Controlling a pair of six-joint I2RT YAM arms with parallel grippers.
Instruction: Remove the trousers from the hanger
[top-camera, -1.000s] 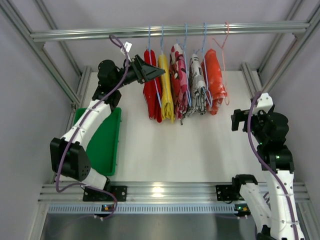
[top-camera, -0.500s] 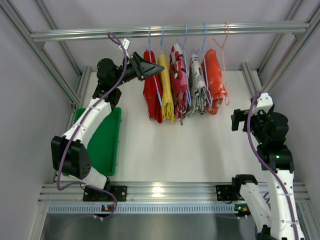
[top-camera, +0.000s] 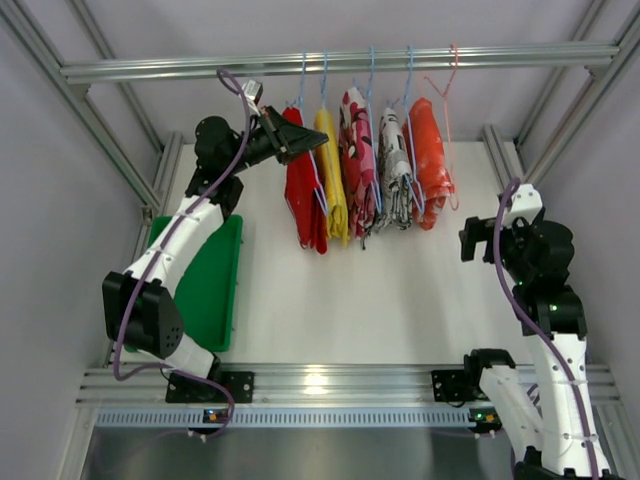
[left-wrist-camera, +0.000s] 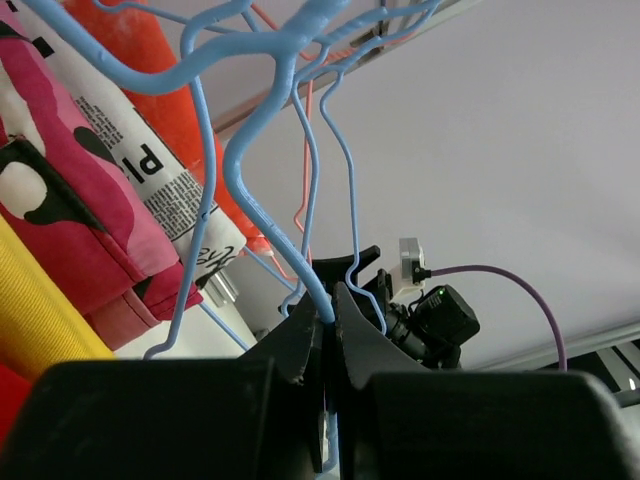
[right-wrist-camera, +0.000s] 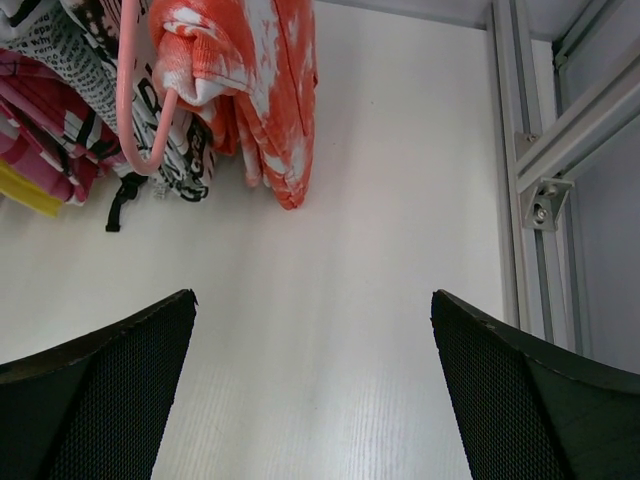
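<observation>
Red trousers (top-camera: 303, 200) and yellow trousers (top-camera: 332, 180) hang folded over thin blue hangers (top-camera: 300, 78) at the left end of a row on the metal rail (top-camera: 200, 68). My left gripper (top-camera: 318, 141) reaches in at the top of the red pair. In the left wrist view it (left-wrist-camera: 330, 300) is shut on the wire of the nearest blue hanger (left-wrist-camera: 262, 215), with the yellow cloth (left-wrist-camera: 40, 320) at the lower left. My right gripper (top-camera: 470, 240) hangs at the right, apart from the clothes. Its jaws (right-wrist-camera: 312, 296) are open over bare table.
Pink-patterned (top-camera: 357, 150), black-and-white print (top-camera: 395, 165) and orange (top-camera: 430, 150) garments hang further right, the orange one on a pink hanger (top-camera: 447, 85). A green tray (top-camera: 205, 285) lies on the table at the left. Metal frame posts (top-camera: 505, 150) stand at both sides.
My left gripper has shut on the blue hanger wire. The red trousers have swung a little to the left. The right arm has shifted only slightly.
</observation>
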